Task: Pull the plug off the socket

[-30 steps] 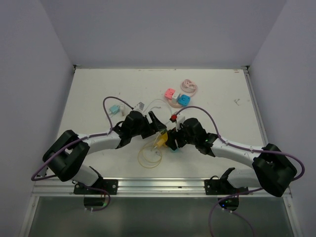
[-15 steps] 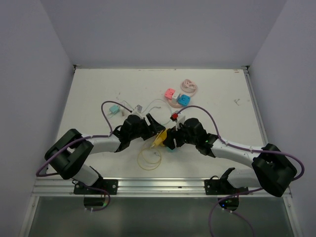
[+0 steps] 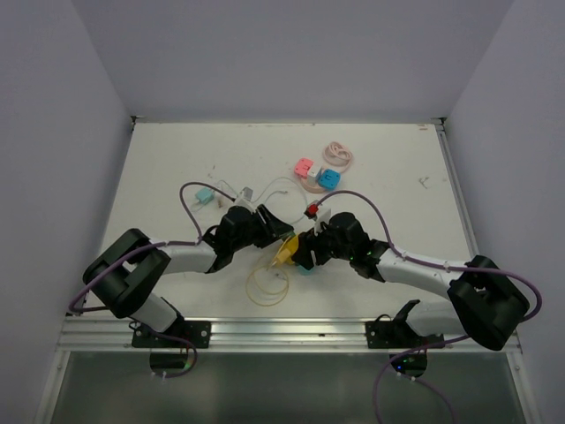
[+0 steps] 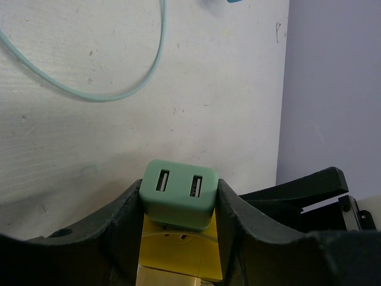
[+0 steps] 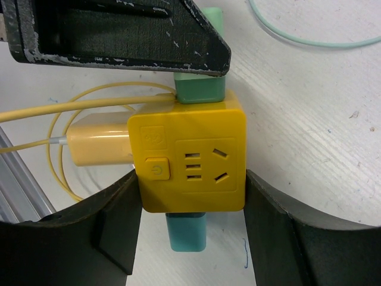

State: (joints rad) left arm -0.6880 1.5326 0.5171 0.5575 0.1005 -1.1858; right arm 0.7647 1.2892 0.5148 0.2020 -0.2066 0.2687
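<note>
**Left end effector** (image 4: 178, 192): fingers press both sides of the green plug (image 4: 178, 196), clamped on it. The plug shows 2 USB ports toward the wrist camera and is still seated in the yellow socket (image 5: 187, 158).

**Right end effector** (image 5: 190, 179): clamped on the yellow socket, 1 finger on each side.

**Location:** the socket sits just below centre of the overhead frame, between the 2 arms, over the white counter (image 3: 177, 168).

**Other items:**
- In the right wrist view, a yellow adapter (image 5: 98, 146) is plugged into the socket's left face.
- A teal plug (image 5: 186, 232) protrudes from its lower face.
- A yellow cable (image 3: 267, 283) lies coiled just below the socket in the overhead frame.
- A pale green cable (image 4: 119, 89) crosses the upper left of the left wrist view.
</note>
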